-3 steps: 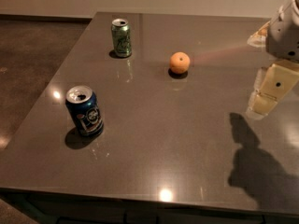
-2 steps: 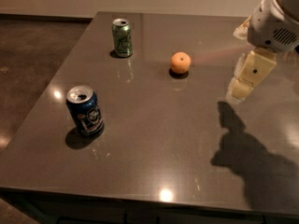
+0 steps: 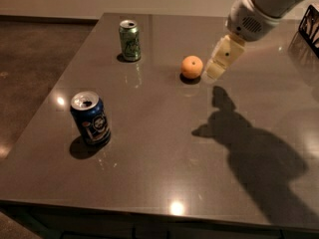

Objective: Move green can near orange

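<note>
The green can [image 3: 129, 40] stands upright at the far left of the dark table [image 3: 164, 148]. The orange [image 3: 192, 66] lies to its right, near the table's middle back. My gripper [image 3: 215, 70] hangs from the white arm at the upper right, just right of the orange and above the table. It is well to the right of the green can and holds nothing that I can see.
A dark blue can with a white label [image 3: 90, 118] stands upright at the front left. A dark object [image 3: 310, 24] sits at the far right edge. The arm's shadow falls on the table's right side.
The arm and gripper have moved left across the table, from the right edge to just beside the orange. The cans and the orange have not moved.
</note>
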Robot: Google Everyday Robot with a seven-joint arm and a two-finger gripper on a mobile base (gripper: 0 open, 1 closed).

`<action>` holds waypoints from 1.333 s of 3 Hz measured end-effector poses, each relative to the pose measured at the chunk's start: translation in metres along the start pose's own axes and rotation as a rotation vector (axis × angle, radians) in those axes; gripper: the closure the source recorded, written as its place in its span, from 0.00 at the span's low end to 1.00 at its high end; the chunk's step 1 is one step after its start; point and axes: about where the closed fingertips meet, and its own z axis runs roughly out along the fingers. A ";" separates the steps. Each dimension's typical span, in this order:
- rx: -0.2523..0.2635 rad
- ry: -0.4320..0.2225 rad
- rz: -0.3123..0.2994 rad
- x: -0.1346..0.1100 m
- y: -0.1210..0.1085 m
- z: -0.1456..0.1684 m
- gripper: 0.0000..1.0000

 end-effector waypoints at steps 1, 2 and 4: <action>0.019 -0.048 0.089 -0.026 -0.023 0.028 0.00; 0.034 -0.087 0.169 -0.053 -0.041 0.058 0.00; 0.080 -0.151 0.254 -0.102 -0.072 0.106 0.00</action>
